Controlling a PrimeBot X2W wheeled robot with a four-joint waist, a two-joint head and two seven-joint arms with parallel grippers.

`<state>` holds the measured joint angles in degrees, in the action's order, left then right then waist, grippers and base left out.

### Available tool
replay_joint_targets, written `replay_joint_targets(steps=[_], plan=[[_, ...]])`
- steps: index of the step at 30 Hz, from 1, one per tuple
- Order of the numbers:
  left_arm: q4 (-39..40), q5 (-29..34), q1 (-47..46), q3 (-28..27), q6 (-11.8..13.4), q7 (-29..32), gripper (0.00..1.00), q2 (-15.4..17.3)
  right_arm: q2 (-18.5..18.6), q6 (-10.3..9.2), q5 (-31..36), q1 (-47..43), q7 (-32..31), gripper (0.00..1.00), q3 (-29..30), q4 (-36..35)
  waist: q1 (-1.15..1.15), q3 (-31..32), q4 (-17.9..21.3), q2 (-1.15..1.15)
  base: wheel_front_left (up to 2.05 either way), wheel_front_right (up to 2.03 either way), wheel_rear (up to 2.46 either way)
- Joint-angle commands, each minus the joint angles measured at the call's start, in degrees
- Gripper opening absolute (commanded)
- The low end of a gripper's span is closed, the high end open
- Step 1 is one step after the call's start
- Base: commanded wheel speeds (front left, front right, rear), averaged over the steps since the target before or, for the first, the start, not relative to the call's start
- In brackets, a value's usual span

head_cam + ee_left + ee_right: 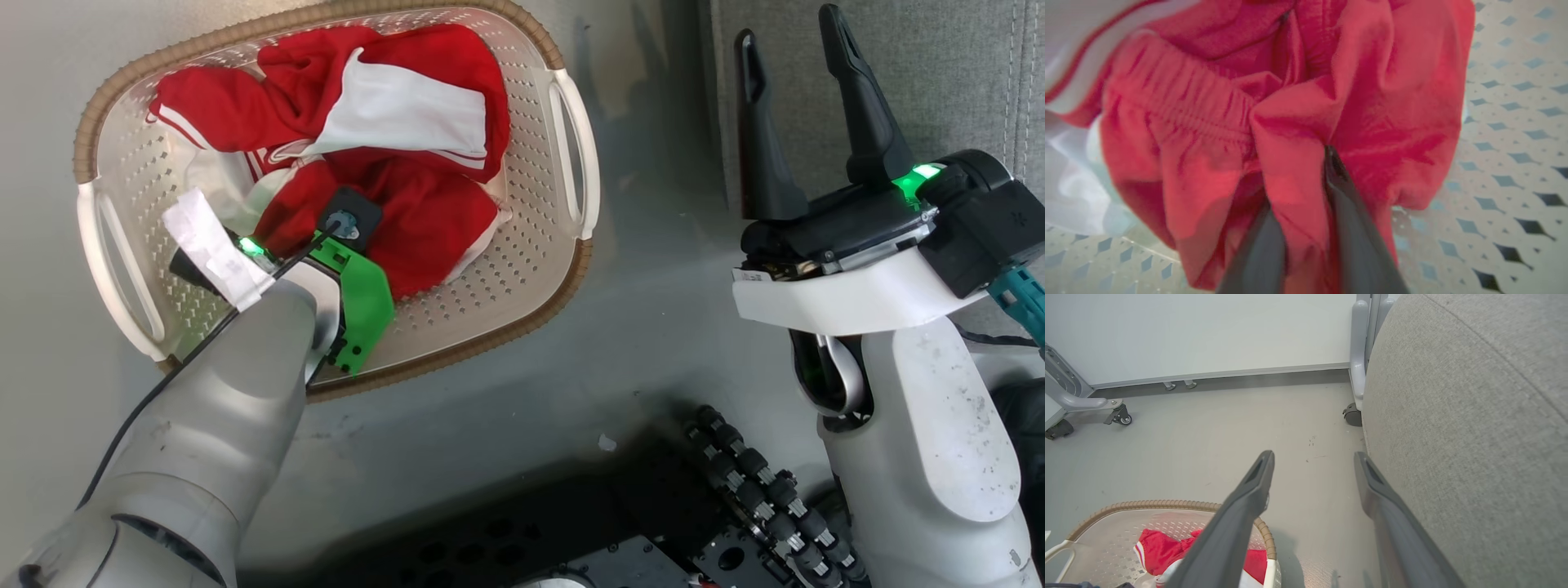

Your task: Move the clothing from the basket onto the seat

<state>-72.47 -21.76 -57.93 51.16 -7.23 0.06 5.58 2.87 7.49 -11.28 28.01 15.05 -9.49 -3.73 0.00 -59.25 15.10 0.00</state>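
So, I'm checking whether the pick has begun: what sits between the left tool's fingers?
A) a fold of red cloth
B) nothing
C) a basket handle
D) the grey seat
A: the left wrist view shows a red fold of the clothing pinched between the fingers of the left tool, inside the basket.

This looks like a lab or test room dressed with a few home props. The grey floor (1208, 457) is bare and a white partition panel (1208, 330) stands on metal feet with castors (1124, 419). A grey sofa (1474, 437) and a laundry basket (531, 245) of red clothing (424, 220) are the only homely things.
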Motion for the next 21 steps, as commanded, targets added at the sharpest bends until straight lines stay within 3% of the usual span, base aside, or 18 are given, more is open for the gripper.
replay_joint_targets(steps=[1,10,21], plan=[[-0.17,0.23,-1.27,0.21,0.73,-0.61,0.0,0.56,0.05,0.0,-0.35,0.63,0.19,1.0,0.16,-0.17,0.0,0.24,-0.01,0.0,0.0,0.0,0.0],[0.39,0.55,-0.89,1.3,2.26,-6.69,0.0,-0.41,0.06,0.0,0.79,-0.11,0.19,1.0,0.41,0.21,0.0,4.27,-1.7,0.0,0.0,0.0,0.0],[4.51,-3.17,3.96,-0.45,1.79,-14.19,0.0,-2.33,0.1,0.0,3.06,-3.18,0.19,1.0,1.61,1.77,0.0,14.76,-6.68,0.0,0.0,0.0,0.0]])
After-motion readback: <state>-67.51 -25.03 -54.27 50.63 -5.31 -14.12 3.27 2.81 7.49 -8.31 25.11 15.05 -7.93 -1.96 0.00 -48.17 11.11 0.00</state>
